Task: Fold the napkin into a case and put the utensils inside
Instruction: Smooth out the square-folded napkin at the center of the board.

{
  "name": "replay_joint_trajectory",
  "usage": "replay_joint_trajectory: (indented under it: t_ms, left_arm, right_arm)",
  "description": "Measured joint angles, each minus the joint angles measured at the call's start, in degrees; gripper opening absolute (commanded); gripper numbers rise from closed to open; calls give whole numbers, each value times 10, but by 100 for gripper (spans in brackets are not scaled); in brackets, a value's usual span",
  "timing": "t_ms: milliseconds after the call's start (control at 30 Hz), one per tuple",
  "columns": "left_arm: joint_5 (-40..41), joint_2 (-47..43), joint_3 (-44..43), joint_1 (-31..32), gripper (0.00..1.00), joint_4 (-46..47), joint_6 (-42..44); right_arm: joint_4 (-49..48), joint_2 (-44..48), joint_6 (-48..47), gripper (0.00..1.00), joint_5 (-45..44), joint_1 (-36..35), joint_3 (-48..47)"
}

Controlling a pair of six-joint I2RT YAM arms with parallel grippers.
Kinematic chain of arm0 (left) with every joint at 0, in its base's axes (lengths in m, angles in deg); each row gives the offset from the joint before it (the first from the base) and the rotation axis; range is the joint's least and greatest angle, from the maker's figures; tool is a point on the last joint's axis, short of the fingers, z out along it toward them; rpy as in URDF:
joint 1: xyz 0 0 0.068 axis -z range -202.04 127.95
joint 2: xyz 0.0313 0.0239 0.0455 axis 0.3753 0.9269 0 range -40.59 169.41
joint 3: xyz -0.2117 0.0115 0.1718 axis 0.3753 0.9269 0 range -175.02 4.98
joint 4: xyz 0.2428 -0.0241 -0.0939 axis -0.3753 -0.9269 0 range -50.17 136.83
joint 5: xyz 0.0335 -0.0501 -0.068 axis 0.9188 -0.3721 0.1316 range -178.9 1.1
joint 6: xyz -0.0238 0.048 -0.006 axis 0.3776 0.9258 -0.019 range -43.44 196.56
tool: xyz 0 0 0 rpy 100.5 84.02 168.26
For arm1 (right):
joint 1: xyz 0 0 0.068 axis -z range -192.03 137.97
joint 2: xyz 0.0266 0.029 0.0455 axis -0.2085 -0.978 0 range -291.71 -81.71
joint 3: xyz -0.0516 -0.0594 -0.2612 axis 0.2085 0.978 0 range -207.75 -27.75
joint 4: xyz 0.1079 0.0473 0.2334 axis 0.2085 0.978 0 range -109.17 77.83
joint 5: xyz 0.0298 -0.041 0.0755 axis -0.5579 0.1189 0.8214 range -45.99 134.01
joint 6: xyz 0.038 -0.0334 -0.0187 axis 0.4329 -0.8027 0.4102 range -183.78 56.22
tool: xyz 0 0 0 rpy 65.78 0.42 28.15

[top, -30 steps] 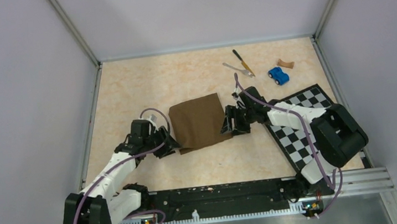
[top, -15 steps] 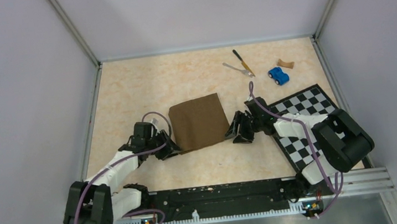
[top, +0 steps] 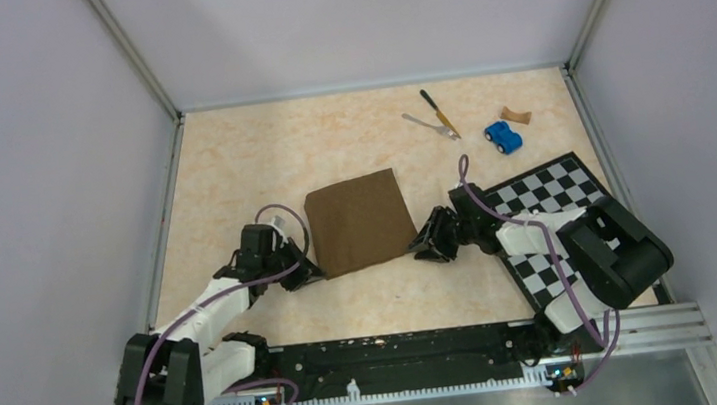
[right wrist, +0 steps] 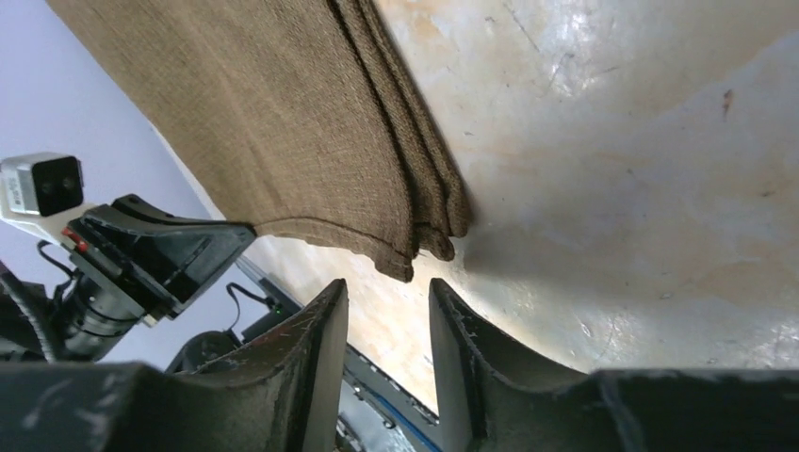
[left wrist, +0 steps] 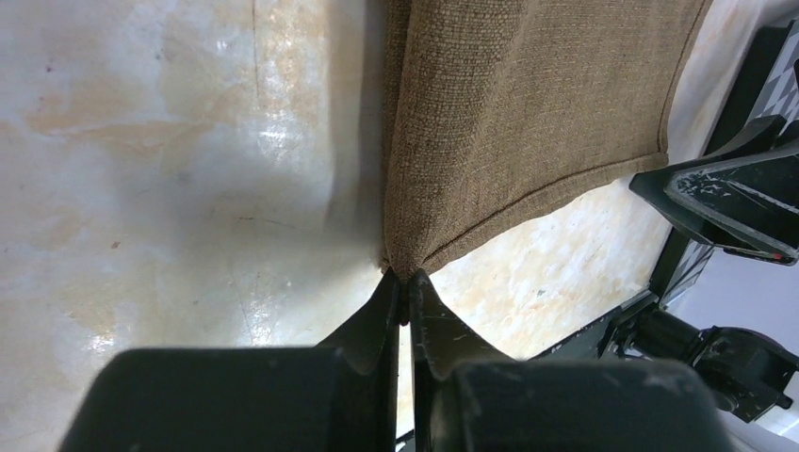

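Left wrist | napkin (left wrist: 528, 113) brown, folded | left gripper (left wrist: 403, 281) pinches its corner | right gripper (right wrist: 386, 287) open

The left gripper (left wrist: 405, 281), low at the near left, has its jaws pressed together. The right gripper (right wrist: 388, 286), low opposite, has its jaws apart.

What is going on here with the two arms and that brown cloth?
Two robot arms are working on a folded brown napkin in the middle of the table. The left gripper is pinched on its near left corner. The right gripper stands open just short of the near right corner. The knife and fork lie untouched at the far side.
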Motion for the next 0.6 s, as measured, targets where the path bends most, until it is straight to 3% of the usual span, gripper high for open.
replay_joint_trajectory:
  t_ms: [367,600]
  left_arm:
    - [10,0,12,0,0,5,0]
    - [10,-7,13,0,0,5,0]
  right_arm:
    - [-9,-1,22,35,-17,0,0]
    - [-13,-23,44,29,-17,0,0]
